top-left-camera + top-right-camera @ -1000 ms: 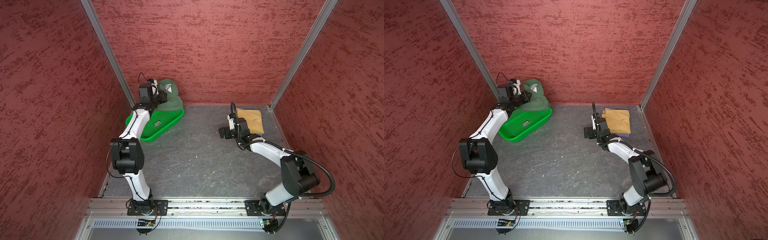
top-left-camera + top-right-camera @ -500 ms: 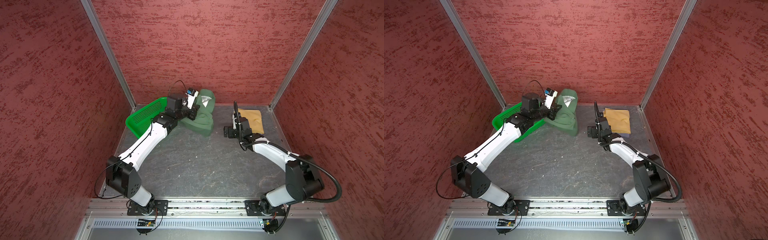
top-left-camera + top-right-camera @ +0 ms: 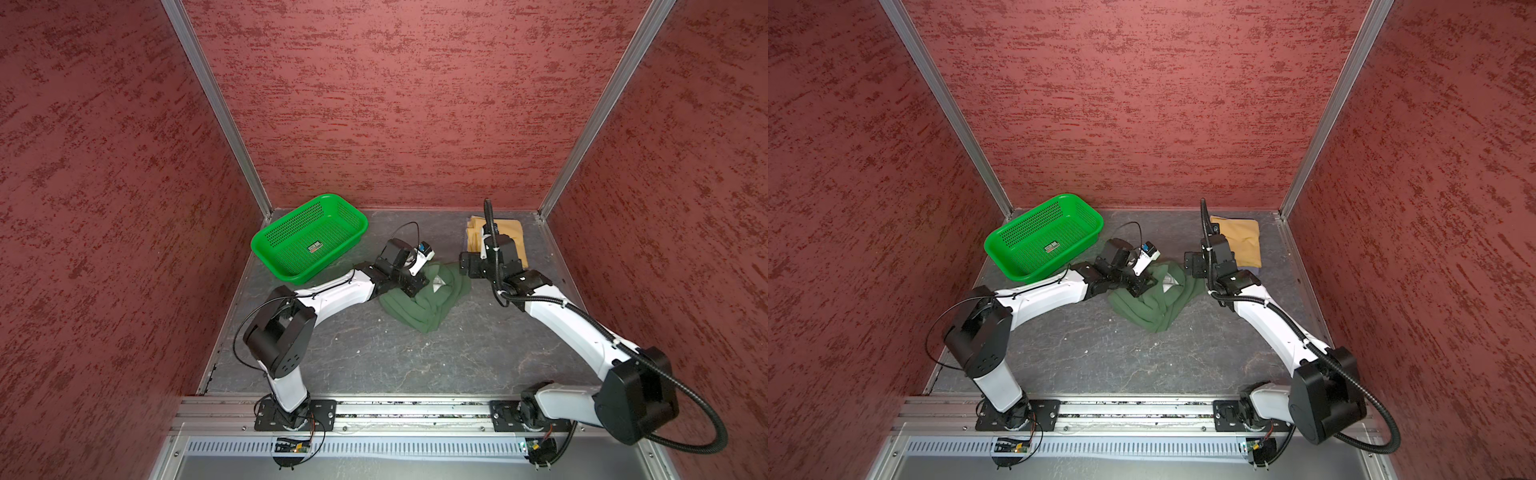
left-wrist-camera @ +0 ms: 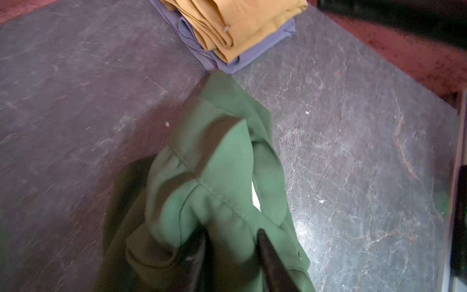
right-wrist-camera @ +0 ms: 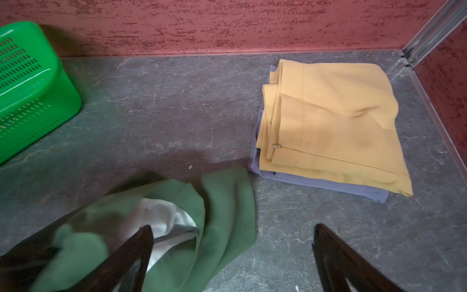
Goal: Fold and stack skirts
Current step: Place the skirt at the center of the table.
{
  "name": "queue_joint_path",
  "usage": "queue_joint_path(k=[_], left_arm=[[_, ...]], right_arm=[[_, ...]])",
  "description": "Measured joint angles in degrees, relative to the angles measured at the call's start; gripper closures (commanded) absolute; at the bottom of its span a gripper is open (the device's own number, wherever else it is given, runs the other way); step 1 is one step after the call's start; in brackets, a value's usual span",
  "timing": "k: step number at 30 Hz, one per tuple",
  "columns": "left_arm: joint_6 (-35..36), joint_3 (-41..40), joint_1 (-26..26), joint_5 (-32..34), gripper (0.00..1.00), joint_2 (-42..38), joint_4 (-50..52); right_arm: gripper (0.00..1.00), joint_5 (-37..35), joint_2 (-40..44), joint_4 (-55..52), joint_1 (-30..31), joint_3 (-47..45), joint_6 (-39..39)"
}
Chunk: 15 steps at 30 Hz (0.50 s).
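Dark green crumpled cloth skirt (image 3: 424, 305) lay heaped on grey marbled table (image 3: 395, 357); left gripper (image 4: 231, 229) parted astride it, right gripper (image 5: 233, 227) spread wide.

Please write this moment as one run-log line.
left gripper at dark green skirt, grip unclear | right gripper open, empty | mustard skirt folded on lavender skirt | basket empty

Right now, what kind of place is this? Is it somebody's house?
Probably a robot practice booth, not a home: robot arms bolted to a metal rail, red walls boxing in a grey tabletop, and a dark green skirt lying near a folded pile.
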<state>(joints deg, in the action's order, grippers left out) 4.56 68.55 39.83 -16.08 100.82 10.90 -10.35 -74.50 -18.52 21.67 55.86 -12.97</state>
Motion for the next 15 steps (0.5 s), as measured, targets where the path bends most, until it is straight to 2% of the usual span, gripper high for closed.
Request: queue_joint_path(k=[6,9,15], left_arm=[[-3.3,1.6,-0.5,-0.7,0.26,5.0,-1.0],[-4.9,1.6,-1.3,-0.5,0.02,5.2,-1.3],[-7.2,-1.2,-4.1,-0.3,0.01,1.9,-2.8]], right_arm=[[0.01,5.7,0.6,-0.2,0.0,-1.3,1.0],[0.03,8.7,1.4,0.9,0.0,-4.3,2.1],[0.08,13.4,5.2,5.4,0.6,-11.8,4.9]])
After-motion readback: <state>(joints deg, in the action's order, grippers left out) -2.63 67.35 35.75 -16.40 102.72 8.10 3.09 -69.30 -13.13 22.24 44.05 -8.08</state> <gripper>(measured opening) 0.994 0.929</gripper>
